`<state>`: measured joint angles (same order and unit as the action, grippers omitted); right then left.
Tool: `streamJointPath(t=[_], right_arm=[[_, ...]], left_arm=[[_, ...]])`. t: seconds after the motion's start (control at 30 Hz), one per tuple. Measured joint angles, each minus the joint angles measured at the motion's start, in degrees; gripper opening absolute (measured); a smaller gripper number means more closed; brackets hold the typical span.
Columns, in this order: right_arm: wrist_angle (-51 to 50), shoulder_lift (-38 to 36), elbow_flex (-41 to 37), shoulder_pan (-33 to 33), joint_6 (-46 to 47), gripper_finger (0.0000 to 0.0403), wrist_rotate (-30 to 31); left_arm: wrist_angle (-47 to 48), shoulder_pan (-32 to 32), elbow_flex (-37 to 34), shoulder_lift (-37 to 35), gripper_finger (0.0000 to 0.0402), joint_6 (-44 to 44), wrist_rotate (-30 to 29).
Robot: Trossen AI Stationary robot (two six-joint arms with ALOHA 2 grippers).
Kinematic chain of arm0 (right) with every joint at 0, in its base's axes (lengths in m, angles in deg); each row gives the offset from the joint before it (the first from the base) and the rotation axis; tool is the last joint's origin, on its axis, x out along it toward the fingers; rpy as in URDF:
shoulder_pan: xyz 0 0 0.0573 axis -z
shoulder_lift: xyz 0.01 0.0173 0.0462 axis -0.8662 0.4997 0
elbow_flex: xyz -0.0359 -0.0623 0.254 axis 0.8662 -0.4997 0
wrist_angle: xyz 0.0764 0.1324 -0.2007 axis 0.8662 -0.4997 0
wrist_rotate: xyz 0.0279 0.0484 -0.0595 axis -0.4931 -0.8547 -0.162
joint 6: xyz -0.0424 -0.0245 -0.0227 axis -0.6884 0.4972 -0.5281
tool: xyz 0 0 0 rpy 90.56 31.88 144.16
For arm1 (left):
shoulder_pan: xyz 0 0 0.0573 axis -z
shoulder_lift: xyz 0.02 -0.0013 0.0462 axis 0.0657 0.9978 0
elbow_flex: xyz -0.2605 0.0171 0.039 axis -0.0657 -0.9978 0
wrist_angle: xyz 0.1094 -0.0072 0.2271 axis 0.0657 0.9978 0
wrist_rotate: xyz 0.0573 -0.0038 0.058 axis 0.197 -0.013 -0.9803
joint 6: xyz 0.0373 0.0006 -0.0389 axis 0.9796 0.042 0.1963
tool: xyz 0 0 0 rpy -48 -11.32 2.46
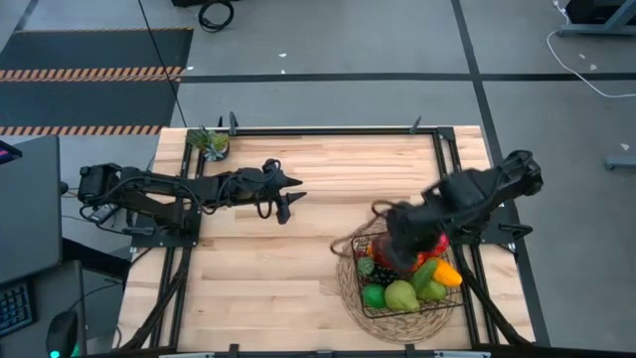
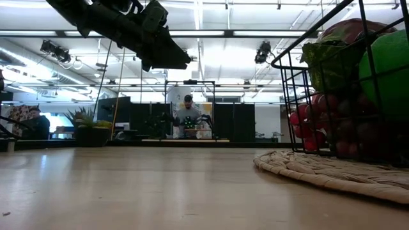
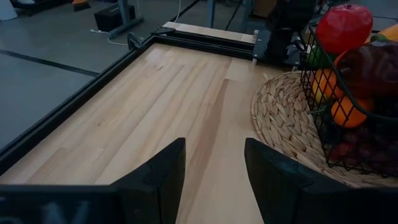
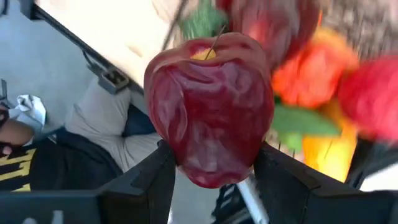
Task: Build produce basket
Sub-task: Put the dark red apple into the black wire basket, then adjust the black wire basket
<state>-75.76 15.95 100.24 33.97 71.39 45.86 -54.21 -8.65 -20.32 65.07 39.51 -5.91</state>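
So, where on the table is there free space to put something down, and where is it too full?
Bare wood runs from the left gripper to the woven mat, and along the near edge. The basket on the mat is crowded with produce, and the right gripper holds a red apple above it. A small potted plant fills the far-left corner.
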Motion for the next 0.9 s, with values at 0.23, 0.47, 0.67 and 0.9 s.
streamJointPath(t=[0.23, 0.47, 0.67, 0.9], right_arm=[[0.0, 0.7, -5.1, -8.8, 15.6, 0.02, -5.8], [0.0, 0.6, -12.3, -13.7, 20.1, 0.0216, -8.2], [-0.1, 0.6, -15.6, -13.9, 15.0, 0.0275, -3.3], [-0.1, 0.6, -18.8, -13.5, 10.0, 0.0327, -3.1]], left_arm=[[-0.4, 0.0, 0.0, 0.0, 0.0172, 0.0, 0.0], [-2.4, 0.0, 0.0, 0.0, 0.0172, 0.0, 0.0], [-2.4, 0.0, 0.0, 0.0, 0.0172, -2.9, 0.0], [-2.0, 0.8, 0.0, 0.0, 0.0172, -6.0, 0.0]])
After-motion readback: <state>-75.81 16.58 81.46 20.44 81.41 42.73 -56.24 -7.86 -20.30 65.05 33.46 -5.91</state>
